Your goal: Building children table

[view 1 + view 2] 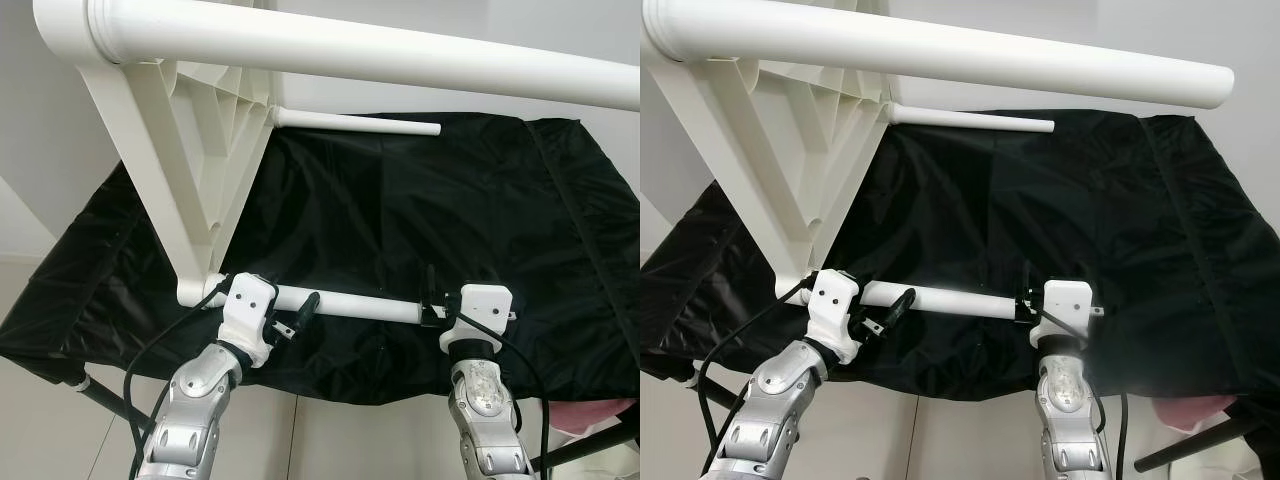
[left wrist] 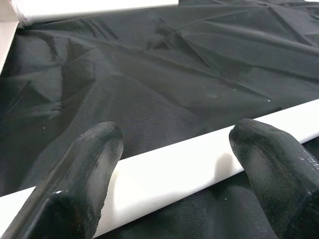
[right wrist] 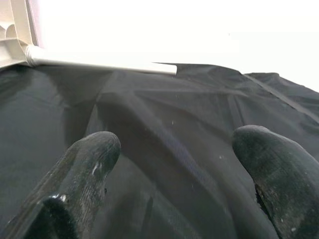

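White table frame [image 1: 180,190], top cut off, is lying on black cloth [image 1: 450,220]; left gripper [image 2: 174,174] is open, fingers spaced along its near leg [image 1: 350,305], right gripper [image 3: 174,164] spread at that leg's free end.

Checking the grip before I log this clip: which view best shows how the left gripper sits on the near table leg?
The left wrist view: both fingers are in front of the leg, apart from each other. The eye views show the left gripper at the leg near the frame, small and side-on. The right wrist view shows the far leg.
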Robot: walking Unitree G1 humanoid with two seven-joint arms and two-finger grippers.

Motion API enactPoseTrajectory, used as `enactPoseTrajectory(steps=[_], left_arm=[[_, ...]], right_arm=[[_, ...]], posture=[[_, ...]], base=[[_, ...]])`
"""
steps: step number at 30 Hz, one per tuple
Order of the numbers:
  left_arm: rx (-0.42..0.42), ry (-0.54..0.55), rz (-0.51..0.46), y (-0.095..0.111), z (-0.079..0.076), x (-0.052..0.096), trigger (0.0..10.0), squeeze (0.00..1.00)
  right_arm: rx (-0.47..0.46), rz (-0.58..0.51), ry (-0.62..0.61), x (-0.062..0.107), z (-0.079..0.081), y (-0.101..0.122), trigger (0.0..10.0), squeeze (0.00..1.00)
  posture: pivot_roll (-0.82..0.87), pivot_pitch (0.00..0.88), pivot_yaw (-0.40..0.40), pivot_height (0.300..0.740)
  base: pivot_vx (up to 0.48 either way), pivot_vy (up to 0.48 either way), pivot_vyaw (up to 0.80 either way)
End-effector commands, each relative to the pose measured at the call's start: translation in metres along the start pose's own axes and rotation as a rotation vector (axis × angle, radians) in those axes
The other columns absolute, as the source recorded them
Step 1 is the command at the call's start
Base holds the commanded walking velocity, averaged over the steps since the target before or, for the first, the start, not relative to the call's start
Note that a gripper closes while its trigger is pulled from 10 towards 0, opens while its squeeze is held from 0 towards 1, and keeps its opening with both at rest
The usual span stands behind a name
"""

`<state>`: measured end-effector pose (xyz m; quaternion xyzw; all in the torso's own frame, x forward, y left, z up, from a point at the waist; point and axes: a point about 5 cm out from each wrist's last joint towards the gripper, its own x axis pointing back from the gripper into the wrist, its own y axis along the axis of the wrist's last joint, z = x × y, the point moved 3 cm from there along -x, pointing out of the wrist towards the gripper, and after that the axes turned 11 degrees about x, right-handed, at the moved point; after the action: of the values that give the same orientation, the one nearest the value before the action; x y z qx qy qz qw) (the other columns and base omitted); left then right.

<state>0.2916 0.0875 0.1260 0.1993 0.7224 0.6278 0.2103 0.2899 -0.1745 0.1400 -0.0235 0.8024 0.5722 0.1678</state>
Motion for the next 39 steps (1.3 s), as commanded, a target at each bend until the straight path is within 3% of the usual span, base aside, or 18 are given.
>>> enactPoseTrajectory(steps=[1,23,39], left_arm=[[0.012,0.178,-0.027,0.0028,0.0157,0.0034,10.0,0.0],[-0.001,0.175,-0.023,0.0049,0.0184,-0.0009,10.0,0.0],[-0.045,0.204,-0.05,0.0112,0.0215,-0.0031,10.0,0.0]], right_arm=[[-0.005,0.01,0.005,-0.0005,0.0013,-0.0018,10.0,0.0],[-0.009,0.01,0.025,-0.0046,0.0078,-0.0031,10.0,0.0],[-0.008,0.004,0.038,-0.007,0.0102,-0.0023,10.0,0.0]], posture=[[-0.04,0.028,0.063,0.74],[-0.04,0.0,0.046,0.74],[-0.03,0.0,0.029,0.74]], base=[[0.0,0.0,0.0],[-0.242,0.0,0.0],[0.0,0.0,0.0]])
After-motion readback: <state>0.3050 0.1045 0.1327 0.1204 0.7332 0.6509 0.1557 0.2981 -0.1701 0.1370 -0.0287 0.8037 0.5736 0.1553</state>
